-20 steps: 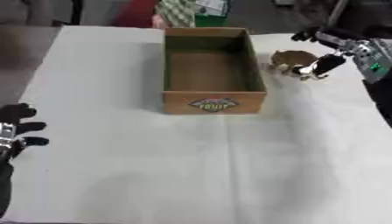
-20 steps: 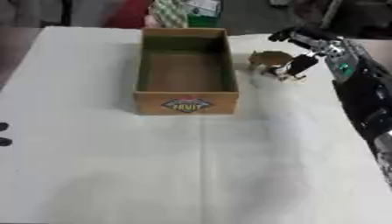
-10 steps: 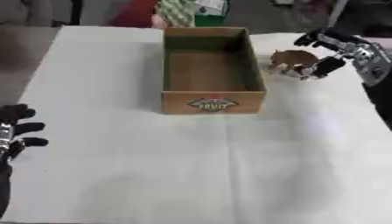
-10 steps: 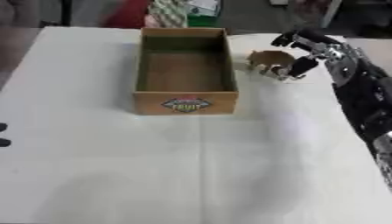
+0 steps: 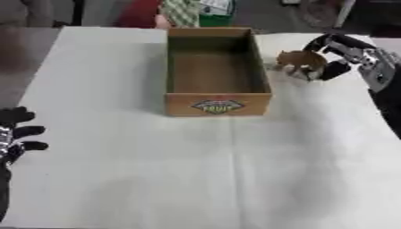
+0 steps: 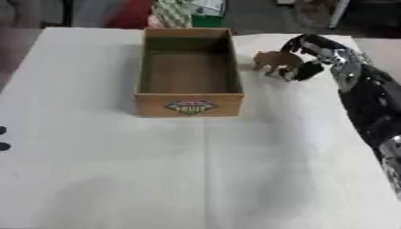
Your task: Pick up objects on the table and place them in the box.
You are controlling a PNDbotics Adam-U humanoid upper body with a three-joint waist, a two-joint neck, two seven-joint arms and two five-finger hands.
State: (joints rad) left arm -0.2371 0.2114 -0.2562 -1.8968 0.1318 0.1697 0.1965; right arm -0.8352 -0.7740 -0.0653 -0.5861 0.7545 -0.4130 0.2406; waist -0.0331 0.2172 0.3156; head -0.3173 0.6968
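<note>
White cloth-covered table (image 5: 117, 179), cardboard box (image 5: 218, 105)

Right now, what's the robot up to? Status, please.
Right hand curled around brown animal toy, beside box. Left hand idle, open, lower left. Box looks empty. Nothing in the way.

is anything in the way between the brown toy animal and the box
Nothing visible lies between them. The toy animal stands on the table just right of the box, with the right hand around it. Only the box's right wall separates them, so the toy must be lifted over it. The box looks empty.
</note>
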